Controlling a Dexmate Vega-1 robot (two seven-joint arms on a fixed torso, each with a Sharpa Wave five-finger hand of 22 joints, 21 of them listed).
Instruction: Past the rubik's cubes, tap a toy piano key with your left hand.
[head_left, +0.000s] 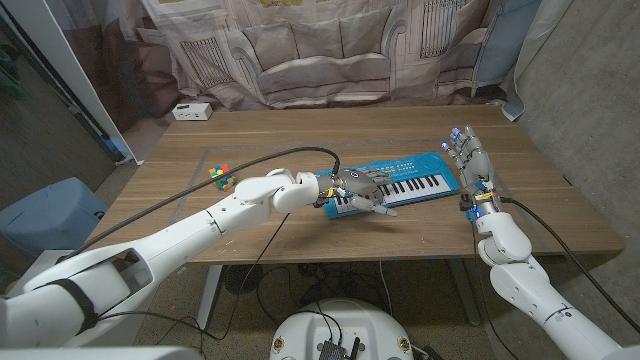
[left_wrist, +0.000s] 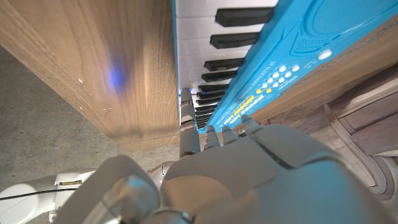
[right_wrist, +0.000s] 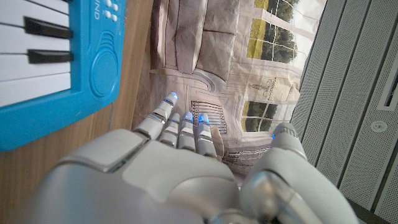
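Two hands are in play, and farther from me is my right hand (head_left: 472, 170), standing upright on its edge just beside the right end of the toy piano (head_left: 400, 180), fingers apart and holding nothing; the right wrist view confirms the fingers reach up free beside the blue casing. My left hand (head_left: 358, 188) is out over the left end of the keyboard, holding nothing, fingers stretched along the white keys (left_wrist: 193, 43); I judge them at or very near the keys, though I cannot tell whether one is pressed. The piano lies flat on the wooden table (head_left: 280, 140) at mid-depth, right of centre, angled slightly. I take it for a light, hollow plastic shell: stiff enough, but likely to slide or tip on the smooth wood if I push sideways or hit the edge. No grasp is needed, just a short straight-down tap with one fingertip on the broad front part of a white key, clear of the black ones. Further left sits a rubik's cube (head_left: 220, 177), just behind my forearm. At the far left edge rests a small white box (head_left: 191, 111), before the printed curtain (head_left: 330, 50).
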